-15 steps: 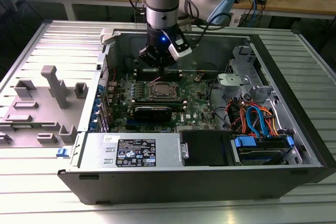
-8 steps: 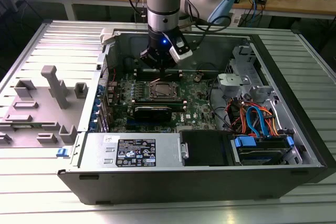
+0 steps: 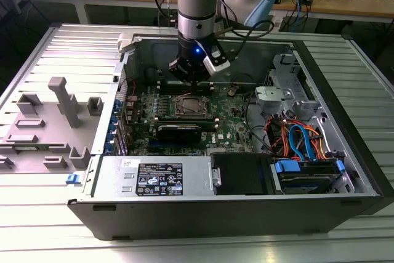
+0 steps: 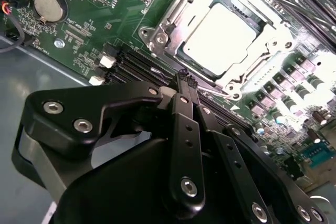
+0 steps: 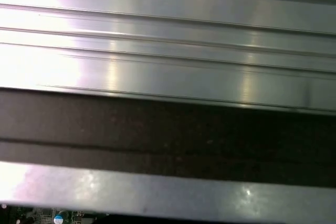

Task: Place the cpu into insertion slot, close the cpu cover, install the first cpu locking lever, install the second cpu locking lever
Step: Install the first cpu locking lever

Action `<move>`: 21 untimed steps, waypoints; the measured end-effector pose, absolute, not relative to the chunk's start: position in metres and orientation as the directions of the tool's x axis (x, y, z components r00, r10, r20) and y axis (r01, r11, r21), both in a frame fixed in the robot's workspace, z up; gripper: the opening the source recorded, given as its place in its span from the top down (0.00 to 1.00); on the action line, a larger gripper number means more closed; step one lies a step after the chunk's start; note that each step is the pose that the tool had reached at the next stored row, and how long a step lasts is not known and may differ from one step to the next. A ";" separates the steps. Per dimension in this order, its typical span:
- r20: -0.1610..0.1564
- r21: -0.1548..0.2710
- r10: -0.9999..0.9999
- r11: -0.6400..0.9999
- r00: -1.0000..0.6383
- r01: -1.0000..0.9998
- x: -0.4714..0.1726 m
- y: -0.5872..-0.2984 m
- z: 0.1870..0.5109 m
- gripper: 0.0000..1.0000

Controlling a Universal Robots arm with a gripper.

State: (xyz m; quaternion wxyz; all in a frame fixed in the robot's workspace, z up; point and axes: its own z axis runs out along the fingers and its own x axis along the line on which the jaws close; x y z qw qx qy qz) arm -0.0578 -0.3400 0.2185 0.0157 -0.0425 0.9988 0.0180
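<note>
Your claw point(image 3: 192, 79) hangs inside the open computer case point(image 3: 246, 217). In the exterior view it sits at 12 o'clock from the insertion slot point(image 3: 179, 107), just above the green motherboard point(image 3: 231, 130) and touching nothing you can make out. In the second wrist view its black fingers point(image 4: 185, 129) are drawn together at the tips with nothing between them.

The cpu point(image 4: 223, 35) lies flat in the slot with its pale metal top facing up. The cpu cover point(image 4: 251, 75) is down around it, the silvery frame lying level with the chip showing through its window. You cannot tell from these views whether the locking levers are latched.

Long black memory slots point(image 4: 134, 66) run between the fingertips and the socket, and a coin battery point(image 4: 49, 5) sits on the board well apart from the chip.

In the exterior view the power supply point(image 3: 157, 178) is at 6 o'clock from the socket and a bundle of orange and blue cables point(image 3: 298, 137) at 3 o'clock. On the ribbed table point(image 3: 61, 241), a grey moulded fixture point(image 3: 58, 115) stands at 9 o'clock from the case.
</note>
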 end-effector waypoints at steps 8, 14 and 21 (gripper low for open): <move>-0.033 0.038 -0.084 0.996 -0.996 -0.085 -0.051 -0.340 0.213 0.89; -0.034 0.050 -0.084 0.995 -0.996 -0.085 -0.049 -0.340 0.211 0.89; -0.035 0.054 -0.084 0.995 -0.996 -0.085 -0.051 -0.340 0.211 0.89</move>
